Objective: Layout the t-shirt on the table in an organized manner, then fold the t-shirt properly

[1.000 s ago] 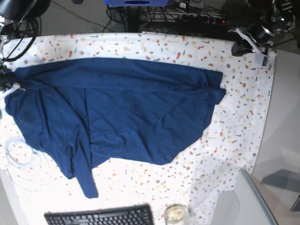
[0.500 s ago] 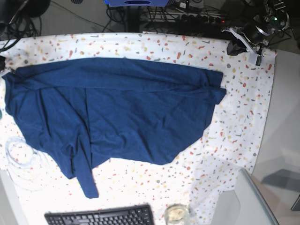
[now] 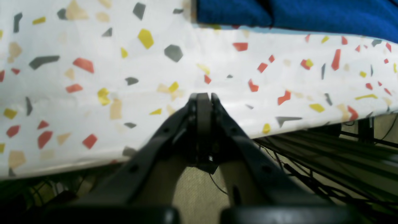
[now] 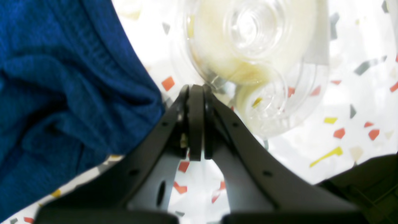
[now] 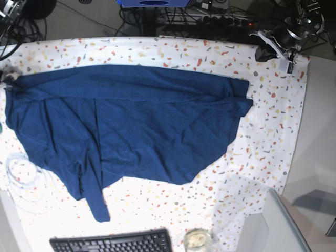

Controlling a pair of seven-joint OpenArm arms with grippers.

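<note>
My left jaws (image 3: 203,97) are pressed together with nothing between them, hanging over the speckled cloth of the desk (image 3: 93,93) close to its edge. Through my left wrist camera, the t-shirt (image 3: 295,14) lies at about one o'clock from the tips, well apart from them, and cables show below the desk edge at four o'clock.

My right jaws (image 4: 196,90) are also pressed together and hold nothing. Through my right wrist camera, a clear plastic container (image 4: 248,46) sits just beyond the tips at about one o'clock; I cannot tell whether the tips touch it. The t-shirt (image 4: 62,93) is bunched just beside the jaws at nine o'clock.

From the base view, my left arm (image 5: 281,42) sits at the far corner of the desk (image 5: 273,131), at about two o'clock from the t-shirt (image 5: 131,126). The t-shirt is spread wide across the middle of the desk, rumpled, with a strip trailing toward six o'clock. A keyboard (image 5: 113,242) lies at the near edge, a small glass jar (image 5: 197,239) just beside it at three o'clock.
</note>
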